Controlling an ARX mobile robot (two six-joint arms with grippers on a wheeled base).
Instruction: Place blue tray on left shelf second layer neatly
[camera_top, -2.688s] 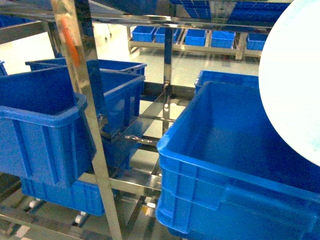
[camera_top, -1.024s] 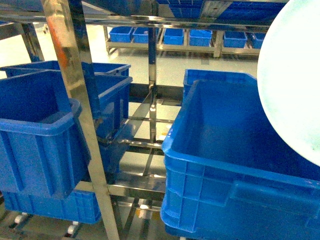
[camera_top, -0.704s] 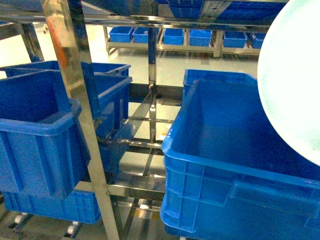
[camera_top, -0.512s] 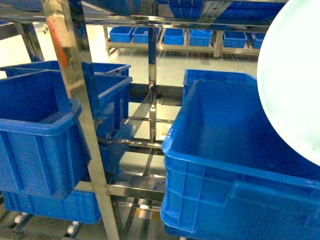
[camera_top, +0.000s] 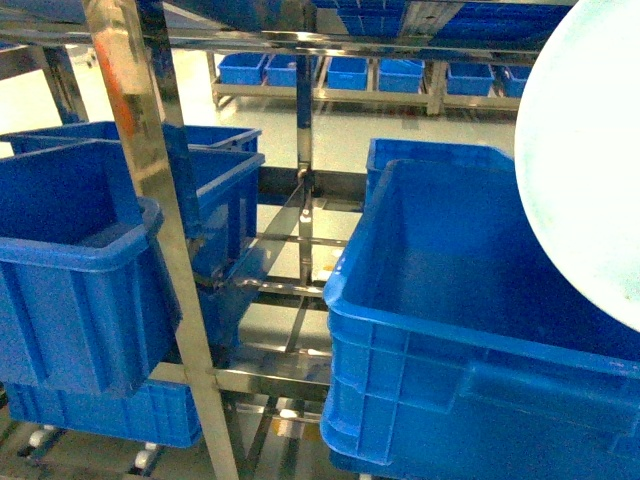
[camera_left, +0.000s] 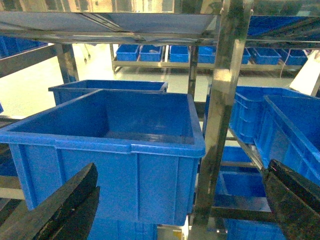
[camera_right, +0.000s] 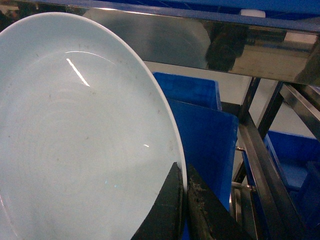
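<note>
The blue tray (camera_top: 590, 170) is a pale light-blue round plate held up on edge at the right of the head view, above a large blue crate (camera_top: 450, 330). In the right wrist view the blue tray (camera_right: 75, 145) fills the left half, and my right gripper (camera_right: 183, 172) is shut on its rim, one black finger on each face. My left gripper (camera_left: 180, 195) is open and holds nothing; its black fingers (camera_left: 65, 210) frame a deep blue crate (camera_left: 115, 150) on the left shelf. Neither gripper shows in the head view.
A shiny steel upright (camera_top: 160, 230) stands between the left shelf crates (camera_top: 80, 280) and the right crate. Steel rails and crossbars (camera_top: 290, 290) run behind. More blue crates (camera_top: 350, 72) line a far rack. A steel shelf beam (camera_right: 240, 45) passes just above the tray.
Between 2.7 s and 1.0 s ago the head view shifted, so shelves and crates slid across the frame. Over the last second nothing has visibly moved; the tray stays held at the right.
</note>
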